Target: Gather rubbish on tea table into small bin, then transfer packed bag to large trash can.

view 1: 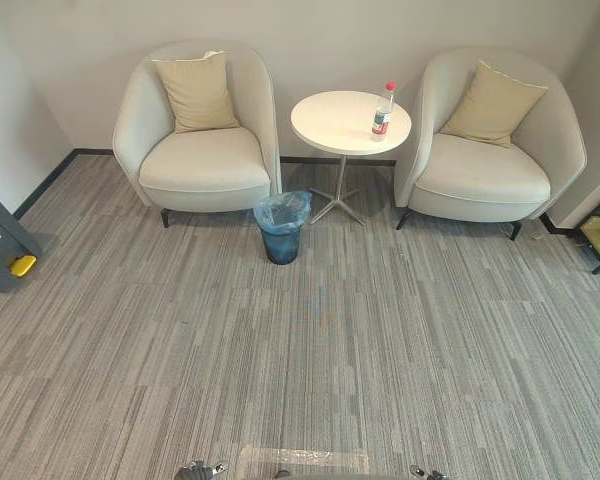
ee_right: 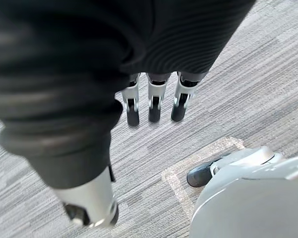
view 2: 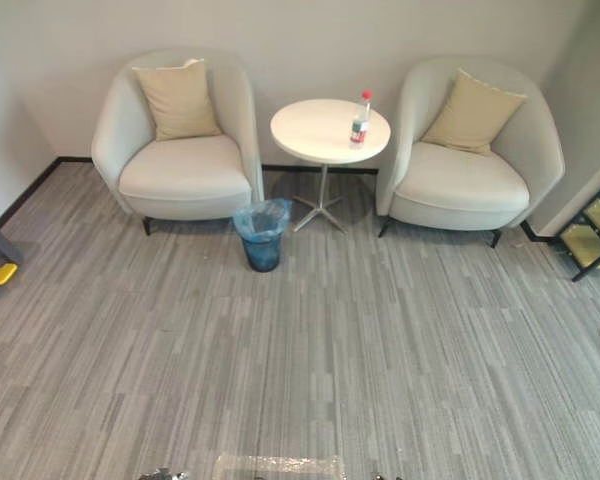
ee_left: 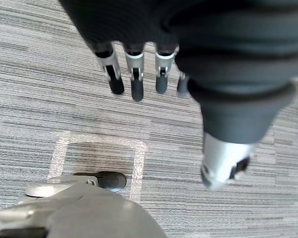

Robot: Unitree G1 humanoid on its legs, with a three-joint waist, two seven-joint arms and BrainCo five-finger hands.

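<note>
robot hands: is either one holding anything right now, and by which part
Nothing is held. The left robot hand and right robot hand hang open above the carpet; the bottle stands on the tea table.

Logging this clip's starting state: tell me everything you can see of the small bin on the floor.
The small bin is a dark round bucket, narrowing downward, lined with a translucent blue plastic bag crumpled over its rim. It stands upright on the grey carpet, just in front of the left armchair and beside the base of the round white table. Its contents cannot be made out.
</note>
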